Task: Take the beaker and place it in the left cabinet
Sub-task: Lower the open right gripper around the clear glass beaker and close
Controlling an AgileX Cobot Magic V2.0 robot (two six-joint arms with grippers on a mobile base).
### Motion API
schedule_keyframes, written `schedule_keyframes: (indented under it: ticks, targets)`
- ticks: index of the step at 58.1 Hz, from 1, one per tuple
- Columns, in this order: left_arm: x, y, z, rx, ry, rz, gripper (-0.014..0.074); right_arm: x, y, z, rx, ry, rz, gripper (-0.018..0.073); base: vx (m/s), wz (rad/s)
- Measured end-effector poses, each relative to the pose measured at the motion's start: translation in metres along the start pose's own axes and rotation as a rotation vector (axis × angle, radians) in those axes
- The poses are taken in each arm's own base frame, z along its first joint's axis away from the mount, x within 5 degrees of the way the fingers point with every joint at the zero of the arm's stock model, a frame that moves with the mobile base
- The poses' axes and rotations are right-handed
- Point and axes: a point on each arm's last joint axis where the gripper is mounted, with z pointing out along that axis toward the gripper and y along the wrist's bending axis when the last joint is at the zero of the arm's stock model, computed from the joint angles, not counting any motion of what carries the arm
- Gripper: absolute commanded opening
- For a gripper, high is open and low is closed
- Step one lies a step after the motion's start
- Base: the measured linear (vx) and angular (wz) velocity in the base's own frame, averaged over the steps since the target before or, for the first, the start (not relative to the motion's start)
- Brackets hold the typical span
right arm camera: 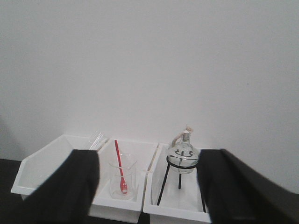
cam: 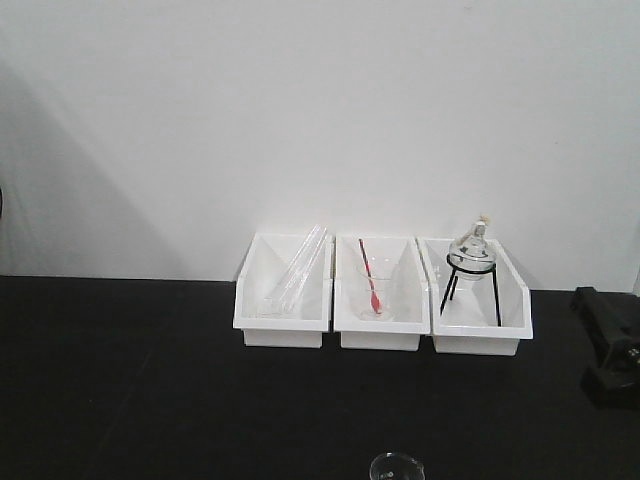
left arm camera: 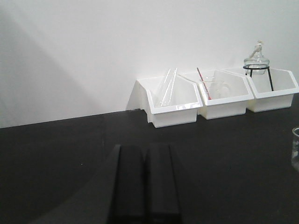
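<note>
Stood upright and ungripped on the black counter (cam: 150, 380), well in front of the middle white plastic bin (cam: 380, 340): small clear glass beaker (cam: 397, 467). Held the left gripper (left arm camera: 145, 182) pressed closed and empty, front-left of that bin, and the right gripper (right arm camera: 152, 161) spread wide facing it, probably readied for the reach. Saw no left cabinet beyond the bin.

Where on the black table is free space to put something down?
The black tabletop left of the three white plastic bins is bare, up to the wall. The strip between the bins and the small clear glass beaker at the near edge is also free. Crowded: the bins themselves, each holding glassware, and the right edge, where my right gripper hovers above the table.
</note>
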Motion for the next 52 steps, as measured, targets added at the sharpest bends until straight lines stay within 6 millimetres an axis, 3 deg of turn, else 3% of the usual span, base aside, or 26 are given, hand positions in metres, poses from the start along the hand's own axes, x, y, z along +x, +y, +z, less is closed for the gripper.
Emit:
schedule_keyframes:
  ticks: [14,24,44,52]
  targets:
    - [0.0,0.0,0.0,0.0,0.0,0.0,0.0001,-0.001,0.0,0.001,-0.002,-0.018,0.065,0.0676,0.0,0.0]
    - [0.0,0.0,0.0,0.0,0.0,0.0,0.0001,0.015,0.004,0.008,-0.039,0.065,0.099,0.0637,0.0,0.0]
    - [0.0,0.0,0.0,0.0,0.0,0.0,0.0001,0.121,0.027,-0.004,-0.232,0.382,0.051,0.0585,0.0,0.0]
    - [0.0,0.0,0.0,0.0,0.0,0.0,0.0001,0.152,0.037,-0.003,-0.32,0.419,0.083,0.0585,0.0,0.0]
